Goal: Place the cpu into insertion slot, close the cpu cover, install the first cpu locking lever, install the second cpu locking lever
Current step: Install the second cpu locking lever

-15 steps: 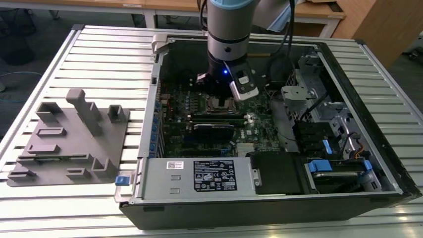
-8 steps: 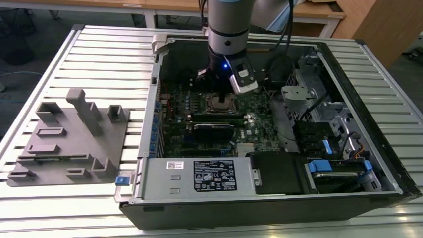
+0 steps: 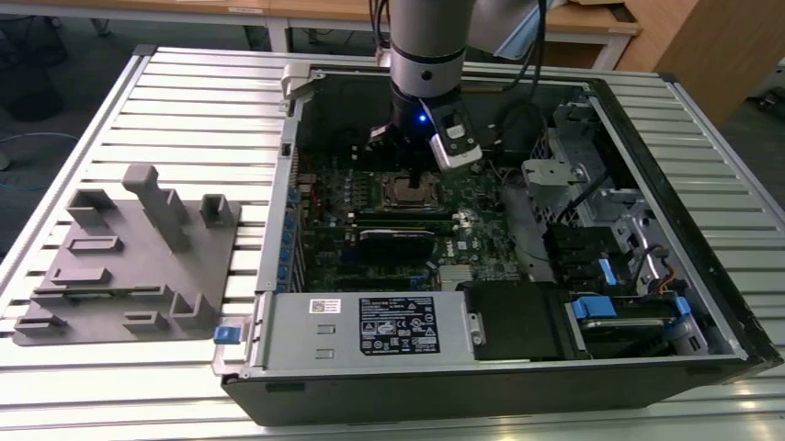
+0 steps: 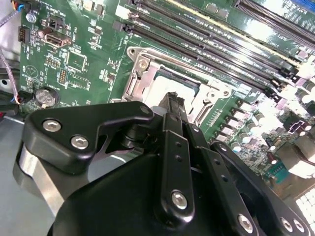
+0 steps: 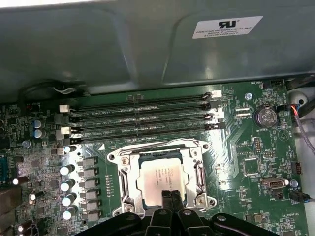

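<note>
The cpu (image 5: 160, 177), a flat square chip with a silver-grey top, lies in the insertion slot (image 5: 129, 173) on the green board. The cpu cover (image 5: 199, 173), a silvery frame, lies flat around the chip. My gripper (image 5: 169, 197) is shut with nothing between its black fingers, its tips over one edge of the chip; I cannot tell whether they touch it. In the second wrist view the gripper (image 4: 173, 101) stands in front of the insertion slot (image 4: 147, 73). In the exterior view the gripper (image 3: 421, 170) hangs just above the cpu (image 3: 409, 191) inside the open computer case.
Long black memory slots (image 5: 142, 118) run beside the socket, with the grey case wall (image 5: 98, 44) behind them. Capacitors (image 5: 66, 187) and a coin battery (image 5: 266, 117) flank the socket. A black card (image 3: 395, 241), power supply (image 3: 368, 322) and drive cage (image 3: 613, 230) crowd the case. A grey fixture plate (image 3: 123, 266) lies outside.
</note>
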Available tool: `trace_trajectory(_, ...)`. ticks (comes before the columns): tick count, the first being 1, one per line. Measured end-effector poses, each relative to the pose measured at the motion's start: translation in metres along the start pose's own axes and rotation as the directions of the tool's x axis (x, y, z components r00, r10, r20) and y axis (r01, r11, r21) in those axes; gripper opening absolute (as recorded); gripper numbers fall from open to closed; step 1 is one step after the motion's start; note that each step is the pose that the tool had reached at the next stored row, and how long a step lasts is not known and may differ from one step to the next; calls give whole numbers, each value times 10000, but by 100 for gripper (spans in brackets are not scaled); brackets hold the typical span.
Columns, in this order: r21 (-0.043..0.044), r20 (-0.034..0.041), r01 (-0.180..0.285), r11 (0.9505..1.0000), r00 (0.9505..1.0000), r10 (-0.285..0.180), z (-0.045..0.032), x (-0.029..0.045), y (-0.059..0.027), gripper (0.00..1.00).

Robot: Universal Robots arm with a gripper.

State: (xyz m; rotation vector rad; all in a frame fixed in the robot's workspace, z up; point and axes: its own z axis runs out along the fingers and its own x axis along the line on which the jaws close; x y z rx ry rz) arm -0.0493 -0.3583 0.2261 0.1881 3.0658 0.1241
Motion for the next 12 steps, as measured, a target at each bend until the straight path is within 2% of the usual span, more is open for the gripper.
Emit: trace_trajectory(12,0,0,0,10000,10000,0,1,5,20,10)
